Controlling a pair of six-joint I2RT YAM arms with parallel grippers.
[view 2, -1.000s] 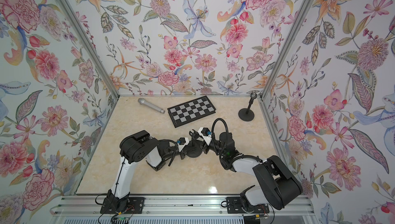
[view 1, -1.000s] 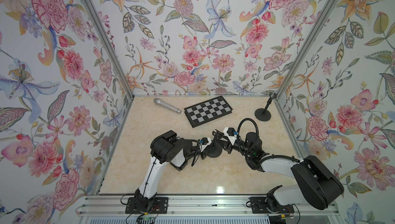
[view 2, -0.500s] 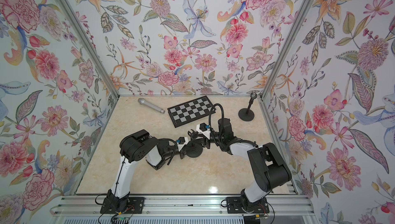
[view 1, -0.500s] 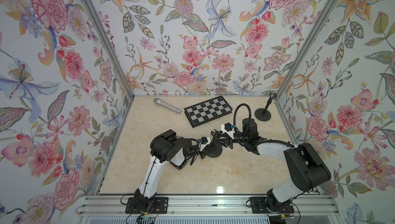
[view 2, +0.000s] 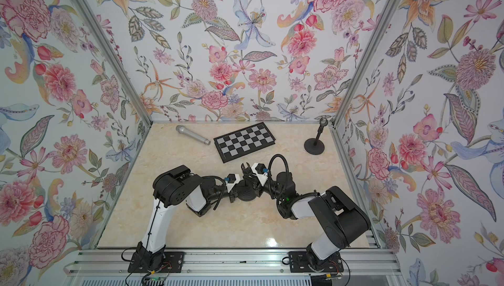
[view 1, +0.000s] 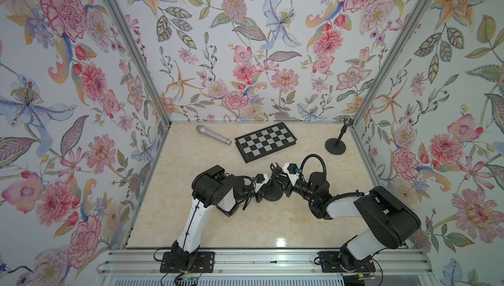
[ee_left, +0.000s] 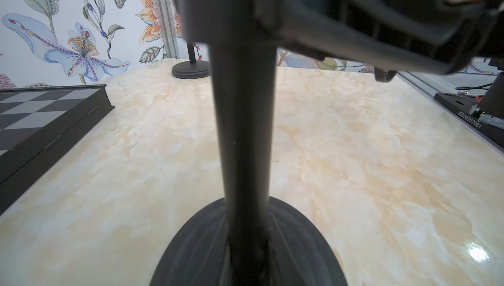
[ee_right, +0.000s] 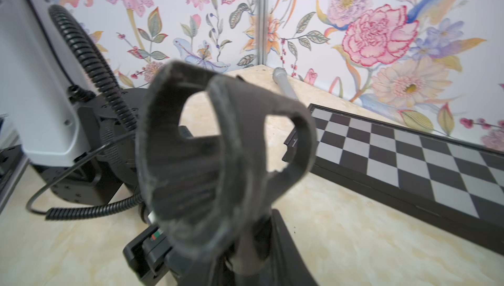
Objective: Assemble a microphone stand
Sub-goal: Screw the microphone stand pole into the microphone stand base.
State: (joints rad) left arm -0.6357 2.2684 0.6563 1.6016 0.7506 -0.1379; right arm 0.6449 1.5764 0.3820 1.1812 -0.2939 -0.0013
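mid surface [view 1: 218, 216], left gripper [view 1: 266, 189] is clamped narrow on the upright stand pole [ee_left: 244, 134], right gripper [view 1: 279, 179] flanks the neck under the mic clip [ee_right: 212, 148], grip cannot tell.

**Good luck seeing the actual grip on this one**

In both top views the left gripper [view 1: 265, 190] and right gripper [view 1: 281, 182] crowd the stand [view 1: 273, 193], so their fingertips are buried, and the right one's jaws can't be read. In the left wrist view the pole [ee_left: 242, 134] is a blur, with its top and the base [ee_left: 196, 254] cropped. In the right wrist view the clip [ee_right: 218, 148] is fuzzy and hides at most the tail end of the microphone [ee_right: 283, 83], and the chessboard [ee_right: 409, 162] runs off the edge.
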